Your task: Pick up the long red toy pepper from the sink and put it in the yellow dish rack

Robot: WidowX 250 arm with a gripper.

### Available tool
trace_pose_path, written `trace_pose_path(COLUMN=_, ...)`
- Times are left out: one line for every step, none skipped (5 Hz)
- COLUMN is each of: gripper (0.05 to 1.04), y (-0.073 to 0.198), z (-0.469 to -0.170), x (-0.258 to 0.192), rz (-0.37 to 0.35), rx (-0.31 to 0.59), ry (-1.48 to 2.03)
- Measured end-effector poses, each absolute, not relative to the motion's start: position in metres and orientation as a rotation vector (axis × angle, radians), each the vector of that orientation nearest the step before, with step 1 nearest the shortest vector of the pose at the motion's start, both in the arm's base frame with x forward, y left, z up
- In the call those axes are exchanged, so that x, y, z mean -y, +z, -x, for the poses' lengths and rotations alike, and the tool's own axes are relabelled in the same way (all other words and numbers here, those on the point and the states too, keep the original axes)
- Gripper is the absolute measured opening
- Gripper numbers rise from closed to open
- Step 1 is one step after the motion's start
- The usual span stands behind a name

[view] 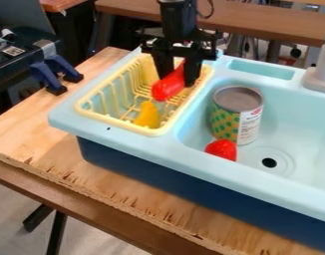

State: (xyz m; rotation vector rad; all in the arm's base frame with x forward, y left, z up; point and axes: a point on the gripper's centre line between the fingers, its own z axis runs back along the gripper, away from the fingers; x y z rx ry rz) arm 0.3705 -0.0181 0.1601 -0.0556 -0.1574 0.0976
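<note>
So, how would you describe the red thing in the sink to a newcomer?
Find the pale blue sink, then its large basin. By the near wall, in front of the can, is a small rounded red thing. The can is taller and patterned; the longer red one is in the pincer.

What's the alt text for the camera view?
Black robot gripper holding a long red toy over a yellow dish rack at the left of a light blue toy sink. A yellow toy lies in the rack; a can and a rounded red toy are in the basin.
</note>
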Motion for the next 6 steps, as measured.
trace_pose_path(gripper=0.549, y=0.1484, z=-0.3699, x=0.0167, rz=0.043, rx=0.115, ry=0.095)
trace_pose_path(gripper=0.550, y=0.1441, z=-0.3693, x=0.0167, rz=0.067, rx=0.119, ry=0.100)
trace_pose_path(gripper=0.622, y=0.1430, z=-0.3667, x=0.0174, rz=0.083, rx=0.127, ry=0.105)
trace_pose_path(gripper=0.918, y=0.1404, z=-0.3657, x=0.0195, rz=0.120, rx=0.142, ry=0.089)
trace_pose_path(gripper=1.005, y=0.1412, z=-0.3645, x=0.0185, rz=0.127, rx=0.153, ry=0.085)
trace_pose_path(gripper=1.001, y=0.1412, z=-0.3630, x=0.0185, rz=0.134, rx=0.154, ry=0.080)
